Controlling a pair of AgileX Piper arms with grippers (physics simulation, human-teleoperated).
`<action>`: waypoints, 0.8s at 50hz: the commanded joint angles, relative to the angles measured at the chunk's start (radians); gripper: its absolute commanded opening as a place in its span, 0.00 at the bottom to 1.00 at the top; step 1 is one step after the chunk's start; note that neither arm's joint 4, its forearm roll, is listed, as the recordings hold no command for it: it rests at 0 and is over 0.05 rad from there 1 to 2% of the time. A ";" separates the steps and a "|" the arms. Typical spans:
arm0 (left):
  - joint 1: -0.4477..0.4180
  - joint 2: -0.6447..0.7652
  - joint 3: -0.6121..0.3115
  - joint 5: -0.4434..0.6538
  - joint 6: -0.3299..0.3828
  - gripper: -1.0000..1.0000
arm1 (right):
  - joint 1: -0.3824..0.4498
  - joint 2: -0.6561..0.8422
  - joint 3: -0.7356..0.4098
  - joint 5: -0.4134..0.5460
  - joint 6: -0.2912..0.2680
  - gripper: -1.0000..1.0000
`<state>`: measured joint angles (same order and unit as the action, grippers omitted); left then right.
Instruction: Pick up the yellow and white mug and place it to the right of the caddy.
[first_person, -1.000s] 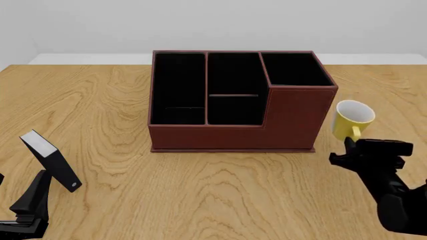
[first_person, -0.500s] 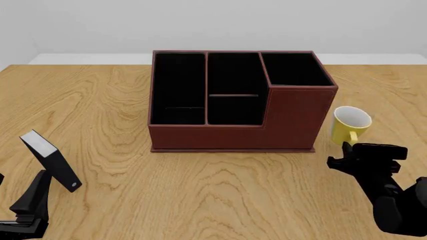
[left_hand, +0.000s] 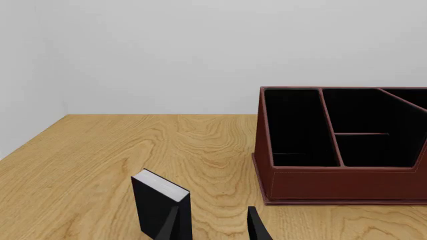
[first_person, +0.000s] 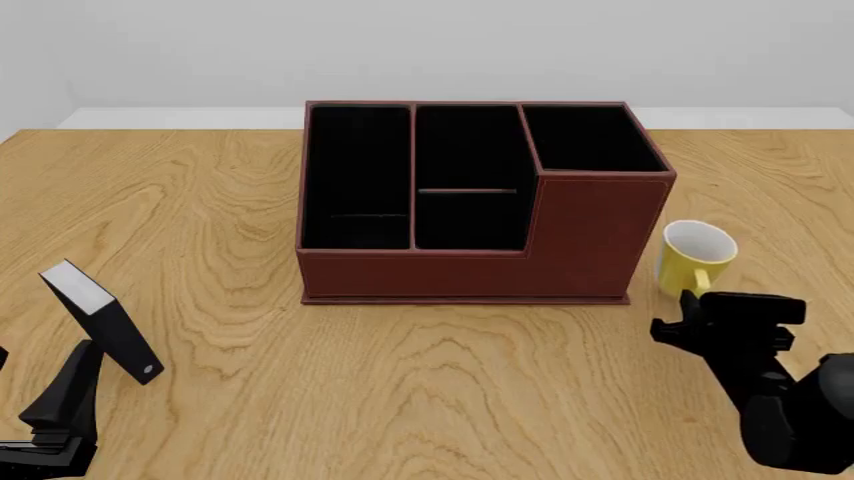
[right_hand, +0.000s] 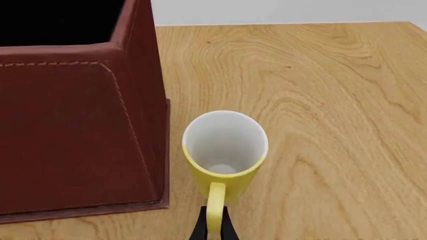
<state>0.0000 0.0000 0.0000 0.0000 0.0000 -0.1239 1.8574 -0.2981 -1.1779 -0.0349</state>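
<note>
The yellow and white mug (first_person: 697, 258) stands upright just right of the caddy (first_person: 441, 275), its handle turned toward me. My right gripper (first_person: 694, 302) is shut on that handle. In the right wrist view the mug (right_hand: 223, 155) shows its white inside next to the caddy's tall corner wall (right_hand: 73, 125), and the gripper (right_hand: 213, 227) pinches the yellow loop. Whether the mug's base touches the table is unclear. My left gripper (first_person: 80, 360) sits at the near left, open (left_hand: 213, 226) and holding nothing.
A small black-and-white book-like block (first_person: 104, 320) stands tilted just beyond the left gripper, also seen in the left wrist view (left_hand: 160, 202). The wooden table (first_person: 441, 380) ends in a far edge behind the caddy (left_hand: 333, 177).
The right gripper has carried the mug downward and slightly closer to the caddy's right side. The left arm and the block have not moved.
</note>
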 joint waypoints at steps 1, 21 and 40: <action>0.000 0.000 0.000 0.000 0.000 1.00 | -0.001 0.029 -0.008 -0.020 0.008 0.00; 0.000 0.000 0.000 0.000 0.000 1.00 | 0.000 0.056 -0.011 -0.031 0.006 0.00; 0.000 0.000 0.000 0.000 0.000 1.00 | 0.001 0.086 -0.023 -0.038 0.006 0.00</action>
<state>0.0000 0.0000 0.0000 0.0000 0.0000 -0.1229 1.9260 -0.3089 -1.2126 -0.0367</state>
